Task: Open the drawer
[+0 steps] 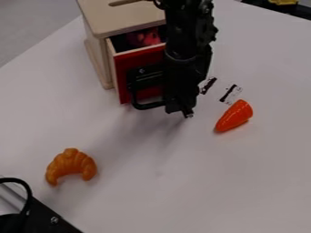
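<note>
Drawer: low in the front of the wooden box, partly open; a gap behind the red front, with something pinkish-red inside.
Bracket: black, against the red front; handle or arm hardware, impossible to tell.
Gripper: pointing down in front of the drawer's right part, hiding much of that side. Cannot tell whether released, clenched or hooked on anything.
Step in hand: most likely the pull itself, begun but short of full opening.
Next move: probably a steady draw straight out from the box, towards the bottom of the view and slightly right, level and low. Too much sideways force, and perhaps a jammed drawer or a twisted box.
Carrot: right of the gripper, just beside; worth avoiding in any rightward drift.
Croissant: lower left, well apart from the drawer's likely path.
Tabletop: open room ahead of the drawer; black hardware at the lower left edge, well clear.
</note>
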Robot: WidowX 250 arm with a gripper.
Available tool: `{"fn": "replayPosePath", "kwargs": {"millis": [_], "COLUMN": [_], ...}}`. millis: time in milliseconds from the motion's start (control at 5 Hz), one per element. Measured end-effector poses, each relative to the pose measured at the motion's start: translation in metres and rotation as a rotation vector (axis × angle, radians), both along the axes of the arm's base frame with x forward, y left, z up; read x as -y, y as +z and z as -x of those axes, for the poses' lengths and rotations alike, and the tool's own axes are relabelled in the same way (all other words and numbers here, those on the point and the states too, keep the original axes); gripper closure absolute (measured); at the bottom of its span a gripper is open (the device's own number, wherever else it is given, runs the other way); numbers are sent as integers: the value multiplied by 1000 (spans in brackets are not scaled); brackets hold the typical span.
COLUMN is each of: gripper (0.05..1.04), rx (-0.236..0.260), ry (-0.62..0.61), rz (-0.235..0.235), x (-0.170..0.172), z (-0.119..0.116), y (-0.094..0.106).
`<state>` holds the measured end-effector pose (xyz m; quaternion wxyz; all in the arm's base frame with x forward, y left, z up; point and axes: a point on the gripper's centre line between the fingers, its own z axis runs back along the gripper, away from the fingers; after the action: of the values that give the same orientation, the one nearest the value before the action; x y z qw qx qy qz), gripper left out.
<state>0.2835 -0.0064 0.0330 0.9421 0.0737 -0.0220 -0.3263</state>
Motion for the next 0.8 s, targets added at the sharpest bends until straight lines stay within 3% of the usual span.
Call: {"fn": "replayPosePath", "kwargs": {"millis": [600,800], "gripper": [966,933], "rx": [-31,-30], "ry": [7,6], "rz": [-7,-31], "x": [18,18], "z": [7,9], "y": [-2,-3]}}
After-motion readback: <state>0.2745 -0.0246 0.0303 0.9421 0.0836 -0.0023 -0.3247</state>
